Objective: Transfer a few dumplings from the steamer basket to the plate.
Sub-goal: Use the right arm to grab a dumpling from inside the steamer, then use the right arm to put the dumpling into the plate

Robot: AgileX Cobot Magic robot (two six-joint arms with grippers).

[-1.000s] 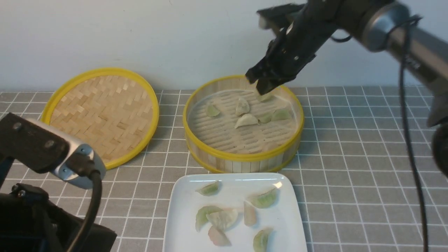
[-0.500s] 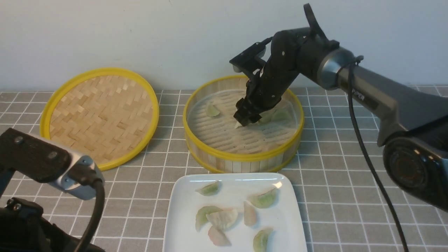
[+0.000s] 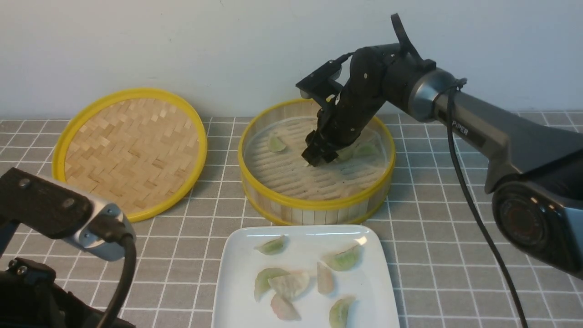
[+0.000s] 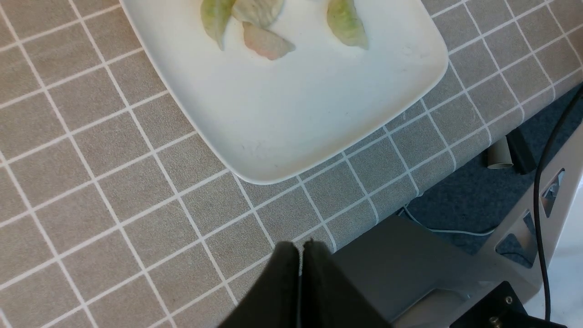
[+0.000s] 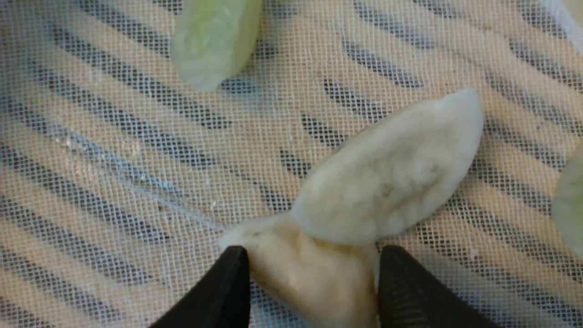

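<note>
While the left gripper (image 4: 299,269) hangs idle over the table's (image 3: 455,237) near edge with its fingers pressed together on nothing, the right gripper (image 3: 316,159) is down in the middle of the basket (image 3: 314,203). The right wrist view shows its two black fingertips (image 5: 232,278) touching either flank of a cream dumpling (image 5: 314,278), so it appears to be pinching it, though how firmly cannot be told. A second cream dumpling (image 5: 391,168) leans over the first one's far end, and a green one (image 5: 214,36) lies apart beyond it. The plate (image 3: 233,296) sits at the basket's 6 o'clock and holds seven dumplings; the lid (image 3: 130,150) lies at the basket's 9 o'clock.

The step in hand looks like the pick of one more dumpling. The next move calls for a brief close of the right fingers, then opening them again within the basket.
</note>
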